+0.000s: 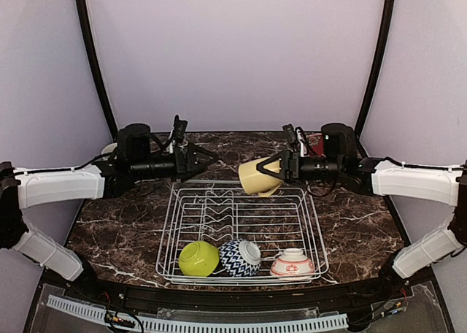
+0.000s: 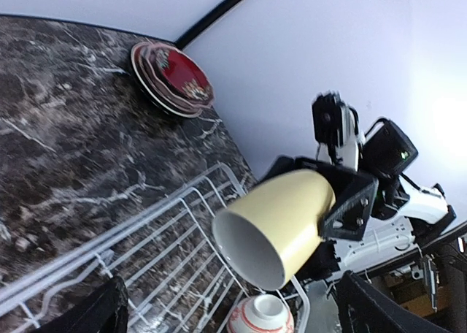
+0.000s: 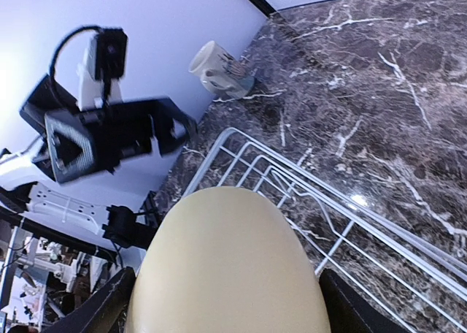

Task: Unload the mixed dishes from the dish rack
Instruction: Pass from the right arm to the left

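My right gripper (image 1: 272,171) is shut on a yellow mug (image 1: 258,177), held on its side in the air over the far edge of the white wire dish rack (image 1: 177,223). In the right wrist view the mug (image 3: 230,267) fills the space between my fingers. My left gripper (image 1: 207,161) is open and empty, a short way left of the mug and facing its mouth (image 2: 252,249). In the near end of the rack lie a lime bowl (image 1: 198,258), a navy-zigzag bowl (image 1: 240,258) and a pink-white bowl (image 1: 292,263), all upside down.
A stack of plates with a red one on top (image 2: 171,77) rests on the marble table (image 1: 124,231) beyond the rack at the back right. A cream mug (image 3: 217,70) stands at the back left by the wall. Curved black poles (image 1: 93,55) rise behind both arms.
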You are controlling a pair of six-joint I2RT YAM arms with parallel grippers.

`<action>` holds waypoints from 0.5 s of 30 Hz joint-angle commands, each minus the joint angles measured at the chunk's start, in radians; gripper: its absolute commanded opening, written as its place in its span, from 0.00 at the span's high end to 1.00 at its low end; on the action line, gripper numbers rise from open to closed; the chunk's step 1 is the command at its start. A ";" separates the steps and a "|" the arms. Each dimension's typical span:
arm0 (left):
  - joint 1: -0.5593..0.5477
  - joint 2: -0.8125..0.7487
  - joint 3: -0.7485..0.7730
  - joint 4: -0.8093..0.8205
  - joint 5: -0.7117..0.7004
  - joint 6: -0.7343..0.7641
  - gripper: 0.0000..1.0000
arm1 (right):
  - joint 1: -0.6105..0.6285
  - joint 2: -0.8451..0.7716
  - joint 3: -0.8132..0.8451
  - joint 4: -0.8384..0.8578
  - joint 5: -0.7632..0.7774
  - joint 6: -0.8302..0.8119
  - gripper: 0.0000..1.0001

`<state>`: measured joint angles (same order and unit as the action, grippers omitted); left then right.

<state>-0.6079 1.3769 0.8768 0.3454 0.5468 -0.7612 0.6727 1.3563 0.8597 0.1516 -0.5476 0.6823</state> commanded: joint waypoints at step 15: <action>-0.307 0.122 -0.034 0.410 -0.158 -0.144 0.30 | -0.024 0.141 -0.059 0.637 -0.286 0.351 1.00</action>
<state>-0.8928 1.4506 0.8093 0.6720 0.3977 -0.8711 0.6540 1.5127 0.8009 0.5957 -0.7879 0.9833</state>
